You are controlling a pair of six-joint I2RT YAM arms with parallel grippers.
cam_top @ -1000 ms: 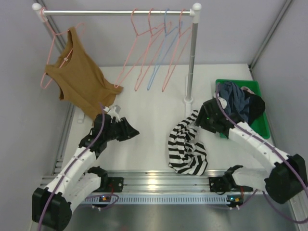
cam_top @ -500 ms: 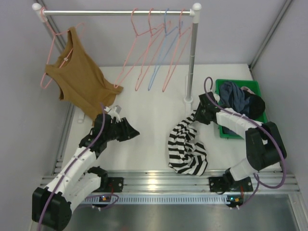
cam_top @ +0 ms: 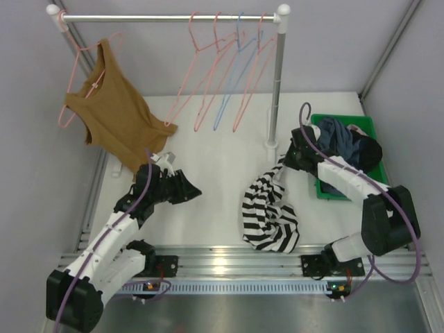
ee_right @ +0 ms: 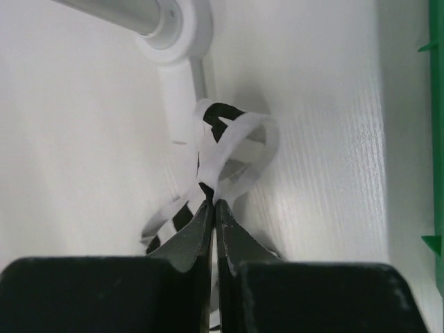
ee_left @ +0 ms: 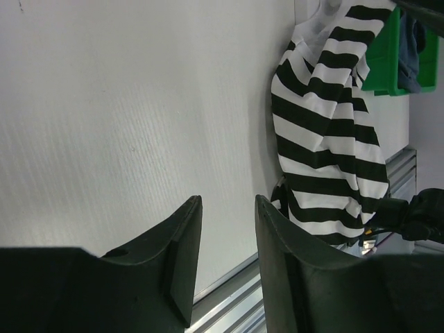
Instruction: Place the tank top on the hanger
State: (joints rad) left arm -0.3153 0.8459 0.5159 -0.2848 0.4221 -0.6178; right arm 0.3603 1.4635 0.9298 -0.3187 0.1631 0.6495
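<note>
The black-and-white striped tank top (cam_top: pixel 269 211) lies crumpled on the white table, right of centre, and also shows in the left wrist view (ee_left: pixel 326 132). Its upper strap (ee_right: pixel 229 149) reaches the foot of the rack post. My right gripper (cam_top: pixel 288 161) is down at that strap, jaws shut on the tank top's white-edged loop (ee_right: pixel 214 202). My left gripper (cam_top: pixel 195 191) hovers open and empty over bare table left of the garment (ee_left: pixel 227 200). Pink hangers (cam_top: pixel 208 76) hang empty on the rail at the back.
A brown top (cam_top: pixel 114 118) hangs on a pink hanger at the rail's left end. A light blue hanger (cam_top: pixel 232 76) hangs among the pink ones. The rack post (cam_top: pixel 276 83) stands just behind my right gripper. A green bin (cam_top: pixel 366 123) of dark clothes sits at the right.
My right arm has moved a little way to the striped top's strap by the post, and its jaws have shut on it. The left arm has stayed put.
</note>
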